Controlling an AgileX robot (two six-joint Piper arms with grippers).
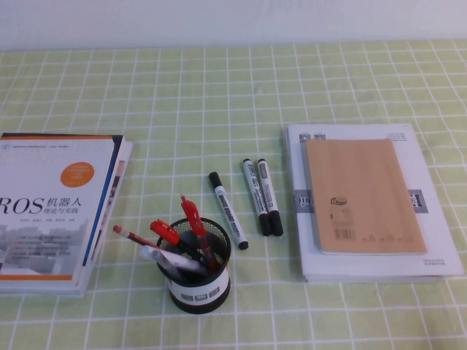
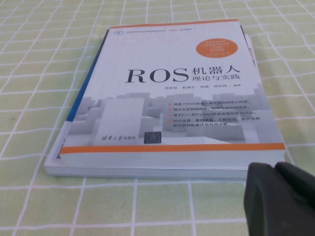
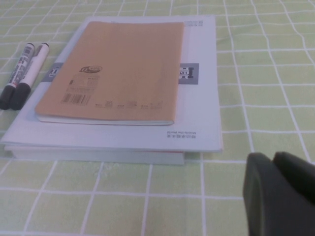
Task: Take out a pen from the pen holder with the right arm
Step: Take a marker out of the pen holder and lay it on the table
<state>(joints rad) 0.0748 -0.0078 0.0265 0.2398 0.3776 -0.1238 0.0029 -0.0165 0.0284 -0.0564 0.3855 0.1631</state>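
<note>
The pen holder point(image 1: 198, 271), pens point(image 1: 193, 217) inside, stands on the counter point(image 1: 292, 87). Left of it, the left gripper point(image 2: 275, 169) sits near a book point(image 2: 162, 98); right of it, the right gripper point(image 3: 272, 160) sits near a notebook point(image 3: 118, 69). Both have closed, empty fingers.

One pen holder point(image 1: 198, 286), roughly five pens point(image 1: 193, 214) inside; beside it three markers point(image 1: 228, 210), one ROS book point(image 1: 51, 211), one white book point(image 1: 432, 240), one notebook point(image 1: 361, 193).

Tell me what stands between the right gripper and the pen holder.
Nothing upright. Right gripper, jaws shut, hovers by the white book; it and the brown notebook lie flat toward the pen holder. Left gripper hovers by the ROS book.
</note>
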